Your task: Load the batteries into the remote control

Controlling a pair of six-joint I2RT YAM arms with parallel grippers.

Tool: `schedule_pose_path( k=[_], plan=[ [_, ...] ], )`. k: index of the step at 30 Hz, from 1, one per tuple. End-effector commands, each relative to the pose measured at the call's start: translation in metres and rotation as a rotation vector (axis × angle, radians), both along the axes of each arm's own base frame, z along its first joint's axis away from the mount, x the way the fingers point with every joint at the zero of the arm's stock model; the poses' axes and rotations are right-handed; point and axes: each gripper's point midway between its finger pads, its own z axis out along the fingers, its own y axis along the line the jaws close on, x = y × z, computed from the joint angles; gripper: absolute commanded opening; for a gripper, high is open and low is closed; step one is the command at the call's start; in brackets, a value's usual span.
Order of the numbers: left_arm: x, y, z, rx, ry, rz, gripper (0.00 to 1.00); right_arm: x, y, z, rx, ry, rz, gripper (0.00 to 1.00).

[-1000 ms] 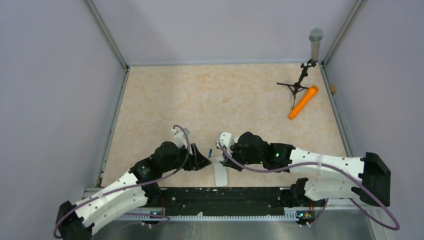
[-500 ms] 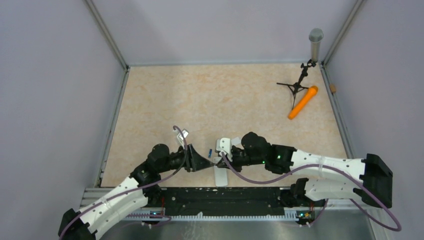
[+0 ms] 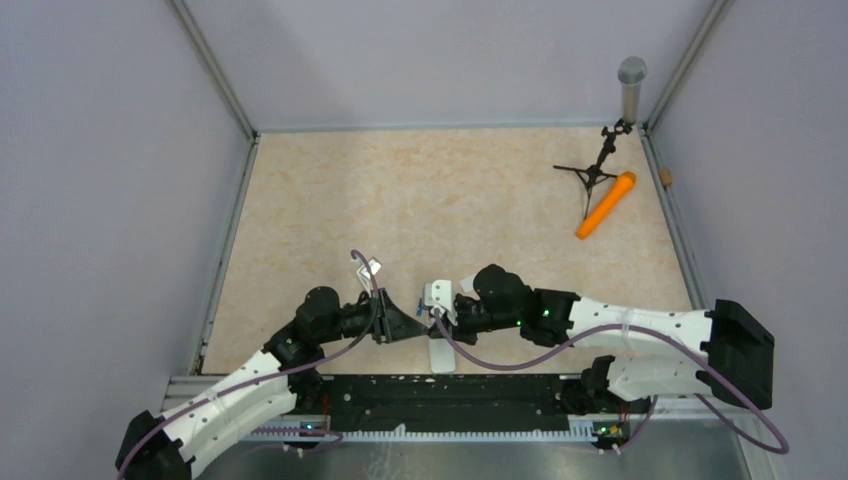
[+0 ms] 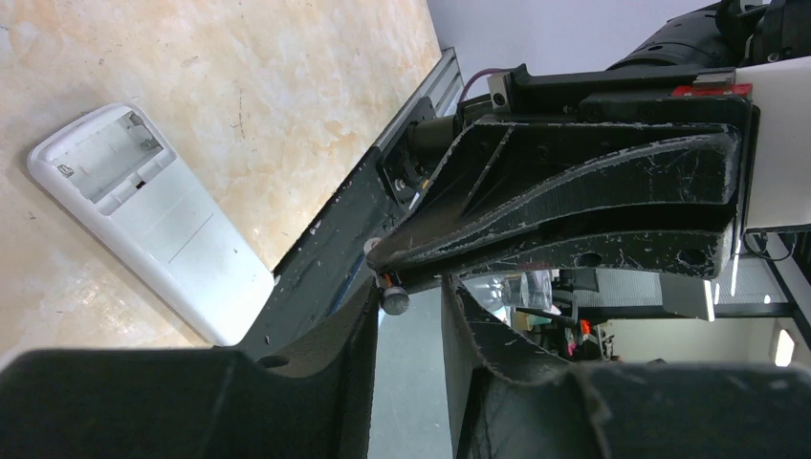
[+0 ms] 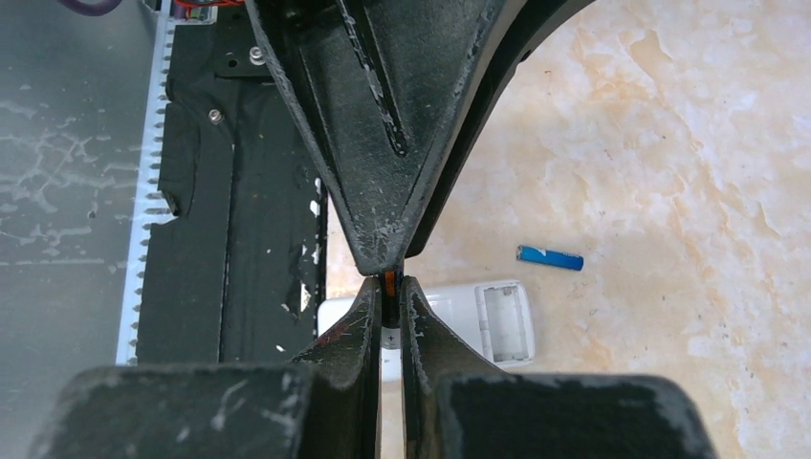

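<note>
The remote control (image 3: 441, 357) lies back-up at the table's near edge, its battery bay open and empty (image 5: 503, 321); it also shows in the left wrist view (image 4: 153, 215). The blue battery (image 3: 419, 305) lies on the table just beyond it (image 5: 550, 257). My right gripper (image 3: 433, 312) is shut on the dark battery (image 5: 389, 287), which has an orange band, and holds it above the remote. My left gripper (image 3: 412, 322) meets it tip to tip. Its jaws stand a little apart (image 4: 411, 292), with the battery's end (image 4: 395, 300) at their tips.
An orange microphone (image 3: 606, 204) and a small black stand (image 3: 592, 172) lie at the far right, and a grey mic head (image 3: 631, 80) is in the back corner. The black base rail (image 3: 450, 400) runs just in front of the remote. Walls enclose the table.
My left arm has stretched right and my right gripper has shifted left and down. Their tips now meet above the remote. The remote and the blue battery have not moved.
</note>
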Motion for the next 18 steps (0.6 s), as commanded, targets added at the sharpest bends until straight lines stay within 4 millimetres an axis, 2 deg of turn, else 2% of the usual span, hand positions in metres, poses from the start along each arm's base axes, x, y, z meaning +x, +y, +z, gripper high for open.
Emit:
schedule_pose_path(
  k=[1,10,13,16,18],
  plan=[
    [-0.0006,-0.0018,0.0053,-0.032,-0.034,-0.018,0.30,0.0045,0.0146,0.0268,0.095,-0.045,0.031,0.00],
    [-0.0020,-0.0025,-0.0006,-0.024,-0.013,-0.027,0.22,0.0048,0.0148,0.0292,0.106,-0.046,0.026,0.00],
    [-0.0017,-0.0024,-0.0017,-0.020,-0.010,-0.026,0.14,0.0045,0.0141,0.0303,0.106,-0.047,0.026,0.00],
    [-0.0007,-0.0026,-0.0012,-0.020,-0.010,-0.022,0.00,0.0048,0.0129,0.0305,0.100,-0.046,0.022,0.00],
    [-0.0009,-0.0026,-0.0007,-0.020,-0.014,-0.024,0.00,0.0045,0.0118,0.0309,0.093,-0.043,0.020,0.02]
  ],
)
